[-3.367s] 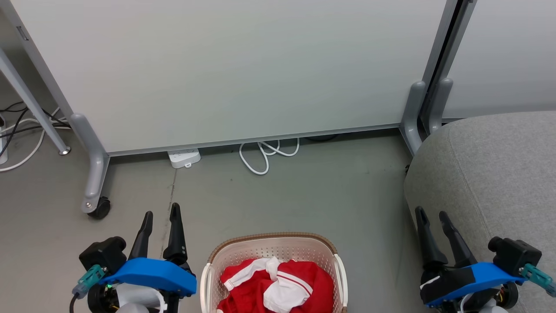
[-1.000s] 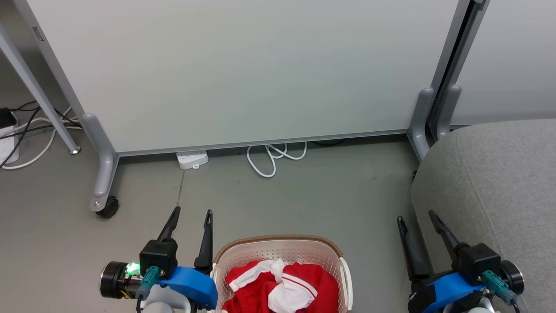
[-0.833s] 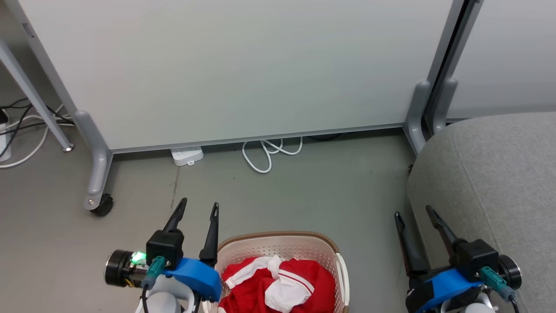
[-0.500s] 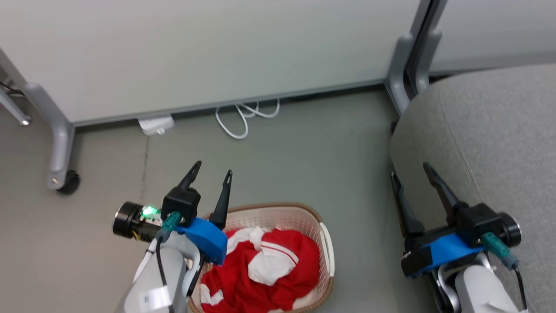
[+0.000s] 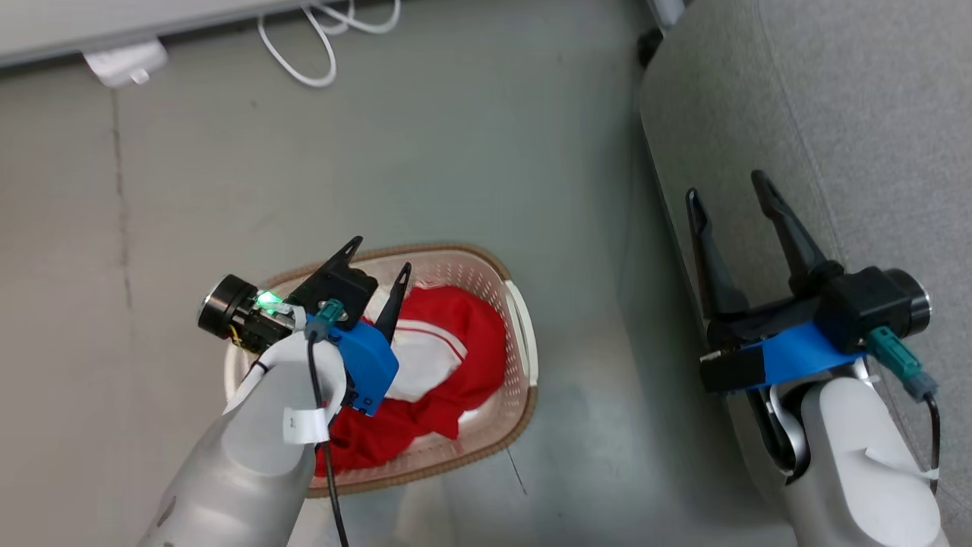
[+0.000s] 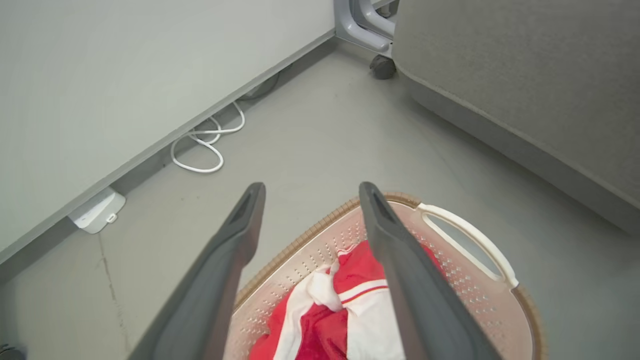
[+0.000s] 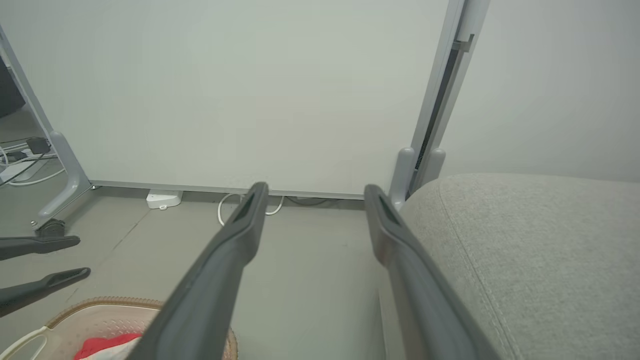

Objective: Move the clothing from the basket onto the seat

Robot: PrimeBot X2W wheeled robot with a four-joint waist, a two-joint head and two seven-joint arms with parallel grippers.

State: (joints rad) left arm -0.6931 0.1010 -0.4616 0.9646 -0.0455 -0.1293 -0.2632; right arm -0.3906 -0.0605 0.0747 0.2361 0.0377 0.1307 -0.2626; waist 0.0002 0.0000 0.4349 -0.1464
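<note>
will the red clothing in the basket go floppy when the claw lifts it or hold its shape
The clothing lies crumpled in folds in the basket, so it will likely hang limp and drape. It looks thin, so probably light. Being bunched, one pinch from the left claw may drag more than one layer.

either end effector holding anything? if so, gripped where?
Nothing is held. Left end effector hangs open over the basket and its clothing, empty. Right end effector is open by the seat edge, empty.
</note>
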